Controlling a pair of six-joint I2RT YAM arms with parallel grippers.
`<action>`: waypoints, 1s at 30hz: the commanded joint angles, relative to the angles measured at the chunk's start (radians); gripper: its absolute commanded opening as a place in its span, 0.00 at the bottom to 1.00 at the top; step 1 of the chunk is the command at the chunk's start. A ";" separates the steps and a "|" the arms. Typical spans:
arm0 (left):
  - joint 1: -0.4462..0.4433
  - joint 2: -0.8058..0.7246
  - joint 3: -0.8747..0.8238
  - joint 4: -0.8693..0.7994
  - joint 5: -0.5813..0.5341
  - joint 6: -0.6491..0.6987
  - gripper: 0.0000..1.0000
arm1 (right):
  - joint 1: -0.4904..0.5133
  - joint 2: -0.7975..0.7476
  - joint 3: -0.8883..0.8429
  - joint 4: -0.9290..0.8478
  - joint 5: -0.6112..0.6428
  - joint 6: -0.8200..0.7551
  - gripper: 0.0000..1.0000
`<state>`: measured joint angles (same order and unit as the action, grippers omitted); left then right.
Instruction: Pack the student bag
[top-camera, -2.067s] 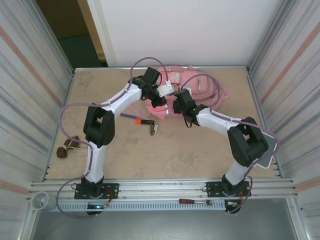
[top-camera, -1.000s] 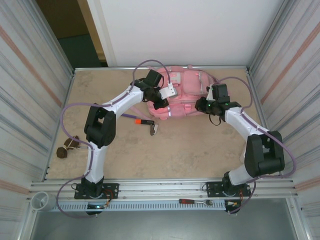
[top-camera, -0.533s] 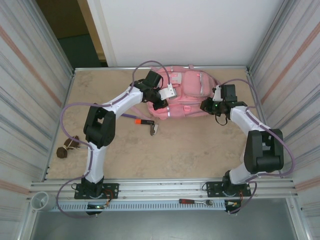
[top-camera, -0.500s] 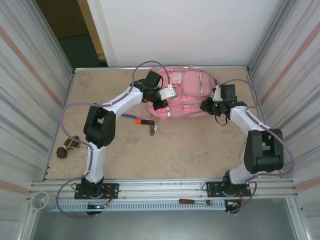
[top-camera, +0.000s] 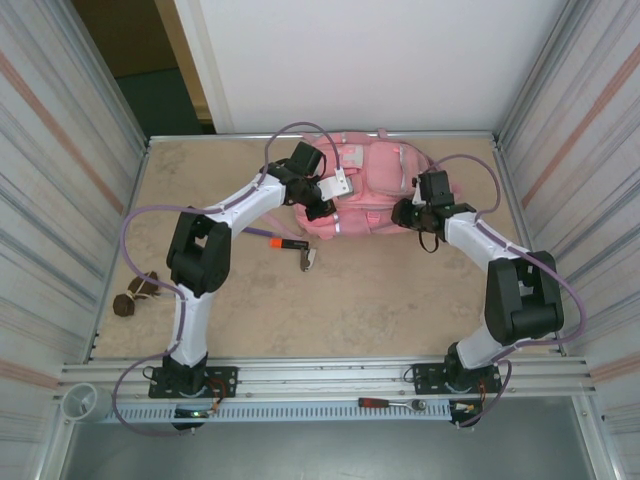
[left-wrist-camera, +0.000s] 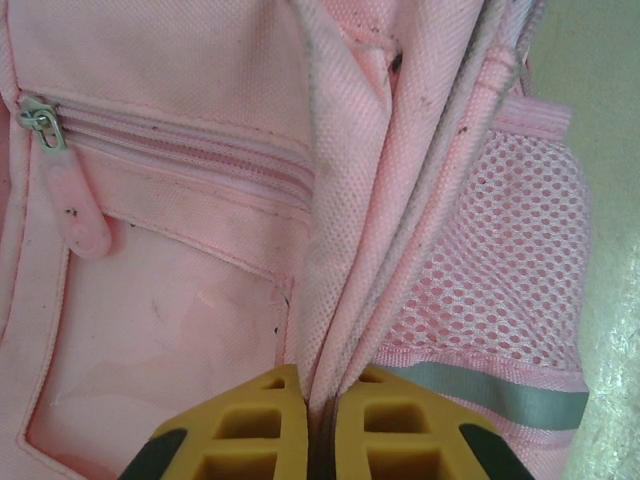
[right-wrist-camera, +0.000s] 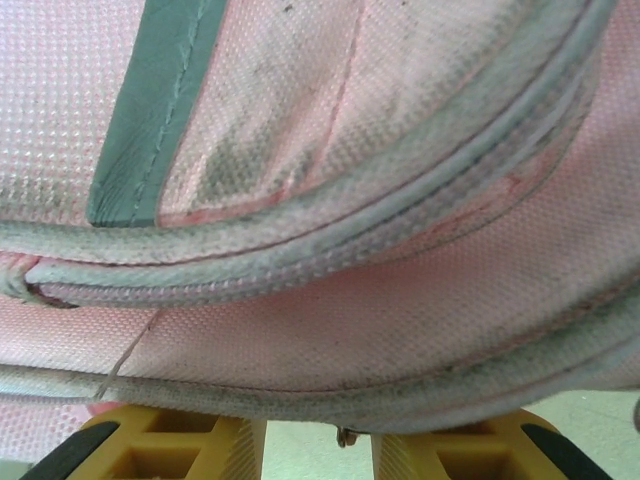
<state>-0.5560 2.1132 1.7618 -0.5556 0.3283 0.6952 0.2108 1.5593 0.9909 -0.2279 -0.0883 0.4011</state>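
Note:
The pink student bag (top-camera: 372, 185) lies flat at the back of the table, front pockets up. My left gripper (top-camera: 318, 208) is at its left edge; in the left wrist view this gripper (left-wrist-camera: 322, 425) is shut on a fold of the bag's pink fabric (left-wrist-camera: 340, 250), beside a mesh side pocket (left-wrist-camera: 500, 250). My right gripper (top-camera: 403, 213) is against the bag's right side. In the right wrist view its jaws (right-wrist-camera: 318, 450) stand apart under the bag's piped seams (right-wrist-camera: 350, 300). A small metal zip piece (right-wrist-camera: 347, 437) hangs in the gap, ungripped.
An orange and black marker (top-camera: 290, 243) with a metal piece (top-camera: 309, 258) lies just in front of the bag. A brown object (top-camera: 135, 294) sits at the left edge. A ratchet tool (top-camera: 390, 403) rests on the front rail, near the right arm's base.
The right gripper pulled the bag's right side out to the right, spreading the bag flat, then came back a little left and its jaws parted. The left gripper kept its hold.

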 joint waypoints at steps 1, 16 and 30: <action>0.004 -0.060 -0.014 -0.036 0.025 0.006 0.00 | 0.012 0.019 0.017 -0.017 0.146 -0.029 0.28; 0.031 -0.059 -0.020 -0.010 -0.049 0.046 0.00 | -0.030 -0.078 -0.071 -0.032 0.170 -0.080 0.00; 0.078 -0.095 -0.078 0.086 -0.065 0.140 0.19 | -0.096 -0.139 -0.075 -0.043 -0.123 -0.097 0.00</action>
<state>-0.5220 2.0903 1.7065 -0.4732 0.3061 0.8230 0.1356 1.4509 0.9066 -0.2298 -0.1623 0.3229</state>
